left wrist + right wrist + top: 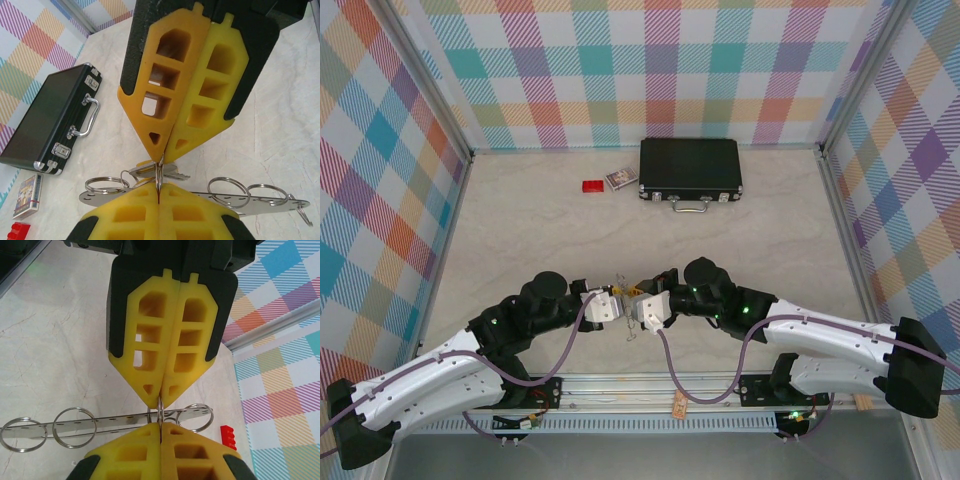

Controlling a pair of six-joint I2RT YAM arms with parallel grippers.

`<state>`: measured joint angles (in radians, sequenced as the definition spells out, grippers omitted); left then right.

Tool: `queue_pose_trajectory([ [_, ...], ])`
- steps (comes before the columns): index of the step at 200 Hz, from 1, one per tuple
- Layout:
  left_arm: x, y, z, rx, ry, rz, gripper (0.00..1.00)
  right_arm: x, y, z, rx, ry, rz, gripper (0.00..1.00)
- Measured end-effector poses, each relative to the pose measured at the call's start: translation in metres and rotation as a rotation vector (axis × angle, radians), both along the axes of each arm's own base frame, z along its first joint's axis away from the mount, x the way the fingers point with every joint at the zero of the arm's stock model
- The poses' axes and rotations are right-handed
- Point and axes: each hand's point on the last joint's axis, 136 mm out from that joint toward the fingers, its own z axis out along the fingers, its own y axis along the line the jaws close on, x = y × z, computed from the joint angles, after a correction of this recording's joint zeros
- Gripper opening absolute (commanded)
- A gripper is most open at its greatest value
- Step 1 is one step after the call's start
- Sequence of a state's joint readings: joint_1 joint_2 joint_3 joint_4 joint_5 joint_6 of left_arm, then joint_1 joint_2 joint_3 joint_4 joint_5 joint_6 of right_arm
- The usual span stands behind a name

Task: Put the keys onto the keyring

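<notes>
Both grippers meet tip to tip well above the table (pixel 520 230). The left gripper (pixel 158 190) has its jaws pressed together, and so does the right gripper (pixel 160 426). Each nips the same thin wire ring, seen edge-on in the narrow gap between the two sets of tips. That ring belongs to the keyring (pixel 252 201), a flat perforated strip running crosswise just behind the tips, with more split rings hanging off it to either side of the grippers. The silver key (pixel 170 173) lies against the pinched ring right between the tips; whether it is threaded on, cannot tell. Judgement: the opposed grip steadies the ring from two sides so its coil can be pried and the key fed round. Well beyond the grippers, apart from the work, sit the black case (pixel 690 168), a small card box (pixel 621 179) and the red block (pixel 592 186).
</notes>
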<state>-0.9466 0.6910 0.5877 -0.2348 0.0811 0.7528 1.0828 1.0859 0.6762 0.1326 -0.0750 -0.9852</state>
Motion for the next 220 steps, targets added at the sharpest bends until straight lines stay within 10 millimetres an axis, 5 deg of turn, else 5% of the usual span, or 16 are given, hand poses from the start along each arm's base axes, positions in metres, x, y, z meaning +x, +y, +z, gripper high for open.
queue_pose_trajectory([
  [220, 0.0007, -0.0041, -0.0067, 0.066, 0.020, -0.023, 0.00, -0.0019, -0.0054, -0.0018, -0.038, -0.099, 0.011, 0.00],
])
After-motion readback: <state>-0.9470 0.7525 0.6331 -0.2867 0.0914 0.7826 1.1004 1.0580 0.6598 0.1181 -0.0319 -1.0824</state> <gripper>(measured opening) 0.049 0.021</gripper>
